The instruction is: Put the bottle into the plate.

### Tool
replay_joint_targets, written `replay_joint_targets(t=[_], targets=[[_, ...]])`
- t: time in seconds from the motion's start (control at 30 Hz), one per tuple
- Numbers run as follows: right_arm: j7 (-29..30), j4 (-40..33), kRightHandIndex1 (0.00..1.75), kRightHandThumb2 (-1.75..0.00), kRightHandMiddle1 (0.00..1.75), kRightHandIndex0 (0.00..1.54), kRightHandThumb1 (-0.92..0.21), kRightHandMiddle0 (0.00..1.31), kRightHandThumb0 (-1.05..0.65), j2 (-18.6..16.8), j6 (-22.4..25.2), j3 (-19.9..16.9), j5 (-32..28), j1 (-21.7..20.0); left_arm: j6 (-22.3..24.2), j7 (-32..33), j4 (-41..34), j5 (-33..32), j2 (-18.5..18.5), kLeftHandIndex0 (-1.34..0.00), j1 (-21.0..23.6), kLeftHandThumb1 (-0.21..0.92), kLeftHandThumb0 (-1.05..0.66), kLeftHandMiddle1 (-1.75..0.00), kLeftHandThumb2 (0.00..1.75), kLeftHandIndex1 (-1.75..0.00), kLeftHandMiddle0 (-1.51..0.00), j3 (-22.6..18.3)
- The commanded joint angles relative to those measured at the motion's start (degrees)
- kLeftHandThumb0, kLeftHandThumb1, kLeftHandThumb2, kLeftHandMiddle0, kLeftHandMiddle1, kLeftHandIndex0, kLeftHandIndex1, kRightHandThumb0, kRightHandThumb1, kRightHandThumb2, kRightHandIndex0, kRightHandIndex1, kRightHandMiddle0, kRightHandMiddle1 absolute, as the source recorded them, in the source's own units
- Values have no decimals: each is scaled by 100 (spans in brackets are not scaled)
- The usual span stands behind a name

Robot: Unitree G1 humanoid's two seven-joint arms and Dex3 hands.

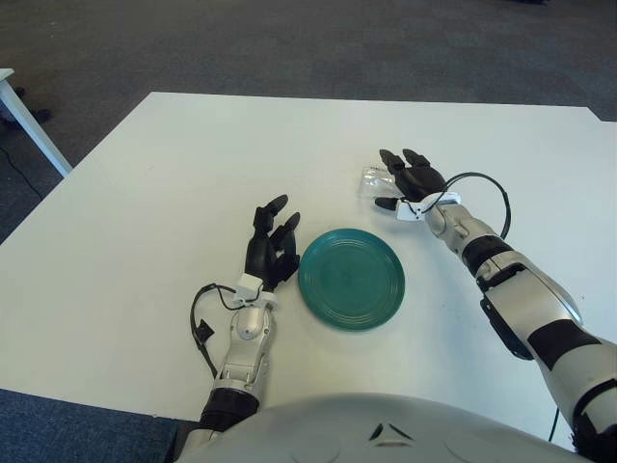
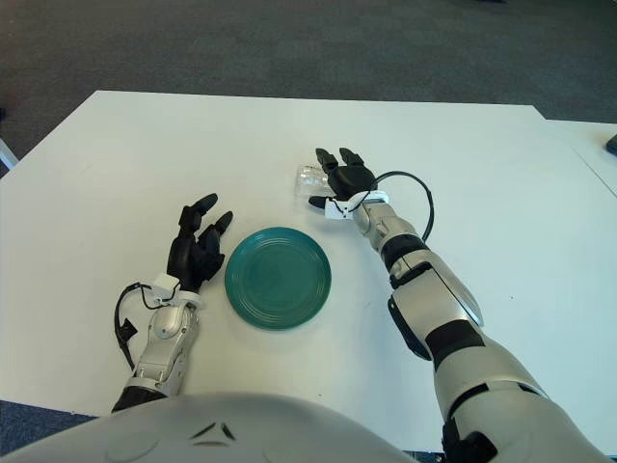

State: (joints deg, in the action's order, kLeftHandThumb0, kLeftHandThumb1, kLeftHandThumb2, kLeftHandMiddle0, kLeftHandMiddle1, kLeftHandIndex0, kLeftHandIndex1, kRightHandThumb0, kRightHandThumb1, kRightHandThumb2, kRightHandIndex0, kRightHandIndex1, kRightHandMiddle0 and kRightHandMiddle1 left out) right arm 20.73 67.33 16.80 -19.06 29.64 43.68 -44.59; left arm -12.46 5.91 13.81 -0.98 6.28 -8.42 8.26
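Observation:
A small clear plastic bottle (image 1: 370,180) lies on its side on the white table (image 1: 164,183), beyond the right part of the teal plate (image 1: 351,278). My right hand (image 1: 409,179) sits at the bottle's right end. Its fingers are spread over the bottle and its thumb is on the near side, not closed on it. The hand hides part of the bottle. My left hand (image 1: 271,241) shows just left of the plate, fingers relaxed and holding nothing. The plate has nothing in it.
Dark carpet surrounds the table on the far side and on the left. A leg of another white table (image 1: 31,127) shows at the far left. A black cable (image 1: 482,188) loops off my right wrist.

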Motion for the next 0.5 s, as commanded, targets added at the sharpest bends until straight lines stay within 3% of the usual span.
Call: replay_joint_targets(t=[0.0, 0.47], targets=[[42, -33, 1, -64, 1, 2, -92, 1, -105, 68, -8, -32, -95, 135, 159, -2, 199, -91, 306, -8, -262, 92, -82, -3, 66, -77, -60, 35], [276, 112, 1, -60, 3, 4, -92, 5, -105, 86, -132, -76, -219, 340, 65, 20, 162, -126, 281, -12, -307, 92, -83, -4, 67, -78, -64, 84]])
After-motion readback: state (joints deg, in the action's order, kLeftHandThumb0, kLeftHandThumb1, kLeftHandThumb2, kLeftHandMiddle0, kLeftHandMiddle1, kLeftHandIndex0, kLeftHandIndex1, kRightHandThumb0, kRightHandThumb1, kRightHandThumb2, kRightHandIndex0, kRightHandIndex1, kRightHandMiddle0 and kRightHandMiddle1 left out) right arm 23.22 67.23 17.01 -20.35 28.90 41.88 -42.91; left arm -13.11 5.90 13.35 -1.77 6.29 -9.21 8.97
